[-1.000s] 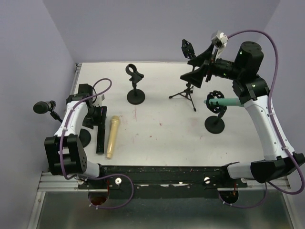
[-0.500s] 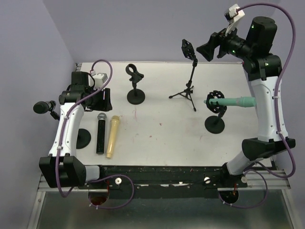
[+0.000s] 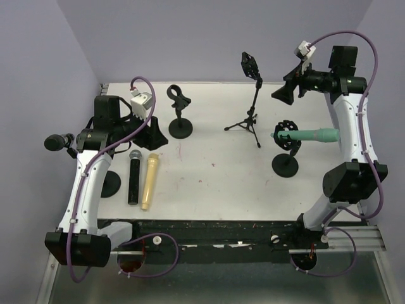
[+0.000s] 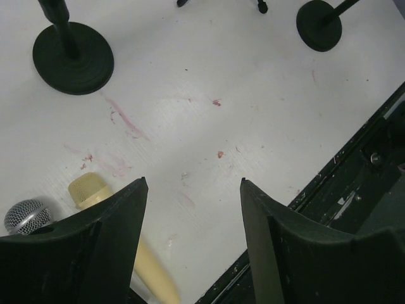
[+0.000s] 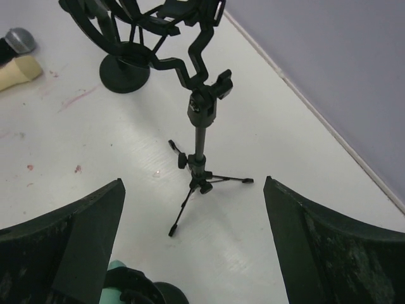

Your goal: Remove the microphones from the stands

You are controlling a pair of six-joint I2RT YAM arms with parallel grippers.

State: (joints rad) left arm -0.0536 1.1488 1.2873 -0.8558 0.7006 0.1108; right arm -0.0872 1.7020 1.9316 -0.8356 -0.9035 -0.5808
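A teal microphone (image 3: 310,135) lies level in a black shock-mount stand (image 3: 285,166) at the right; its end shows in the right wrist view (image 5: 117,282). My right gripper (image 3: 285,95) is open and empty, raised behind it near the tripod stand (image 3: 250,120), which shows in the right wrist view (image 5: 202,158) between the fingers. A black microphone (image 3: 56,142) sits on a stand (image 3: 109,183) at the far left. My left gripper (image 3: 155,133) is open and empty, above the heads of the table microphones.
A black microphone with a silver grille (image 3: 134,177) and a gold microphone (image 3: 149,182) lie side by side at the front left; both heads show in the left wrist view (image 4: 88,189). An empty clip stand (image 3: 180,126) stands at the back left.
My left gripper has risen off the black microphone lying on the table and moved right. My right arm has swung down and back from over the tripod stand to the back right.
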